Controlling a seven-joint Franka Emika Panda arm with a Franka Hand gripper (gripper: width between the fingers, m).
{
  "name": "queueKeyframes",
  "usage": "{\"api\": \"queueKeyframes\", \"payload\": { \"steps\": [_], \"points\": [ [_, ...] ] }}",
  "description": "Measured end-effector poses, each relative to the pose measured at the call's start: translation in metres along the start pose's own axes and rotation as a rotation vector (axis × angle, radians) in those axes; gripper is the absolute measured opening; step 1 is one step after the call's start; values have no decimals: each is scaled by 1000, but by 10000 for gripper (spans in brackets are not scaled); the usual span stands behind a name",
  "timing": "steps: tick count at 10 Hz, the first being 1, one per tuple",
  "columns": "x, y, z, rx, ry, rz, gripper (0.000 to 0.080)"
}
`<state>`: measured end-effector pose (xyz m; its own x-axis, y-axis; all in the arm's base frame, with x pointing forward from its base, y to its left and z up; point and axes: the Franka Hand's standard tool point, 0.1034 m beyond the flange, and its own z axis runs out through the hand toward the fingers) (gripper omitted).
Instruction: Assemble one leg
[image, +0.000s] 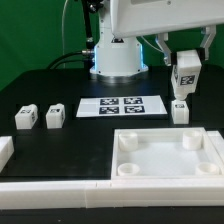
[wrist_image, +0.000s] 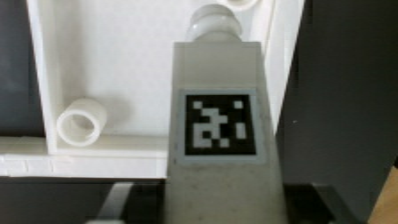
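Leg (image: 186, 76) in pincer (image: 186, 62) (aloft)

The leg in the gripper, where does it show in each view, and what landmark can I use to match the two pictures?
Exterior view: the leg is in the upper part of the exterior view's right, held off the table by the gripper.
Wrist view: the leg fills the middle, its tag facing the camera.
Shared landmark: the white tray-like piece with round corner sockets.
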<state>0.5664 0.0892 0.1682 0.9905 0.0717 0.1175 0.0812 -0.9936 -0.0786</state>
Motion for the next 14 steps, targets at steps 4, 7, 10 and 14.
{"api": "queueKeyframes", "payload": {
  "steps": [4,7,10,14],
  "points": [
    [11,2,0,-4,119,1,292],
    [15,-7,10,-8,409,-21,292],
    [31,-9,12,-11,436,-48,293],
    [37,-11,26,-15,455,-80,294]
  ]
}}
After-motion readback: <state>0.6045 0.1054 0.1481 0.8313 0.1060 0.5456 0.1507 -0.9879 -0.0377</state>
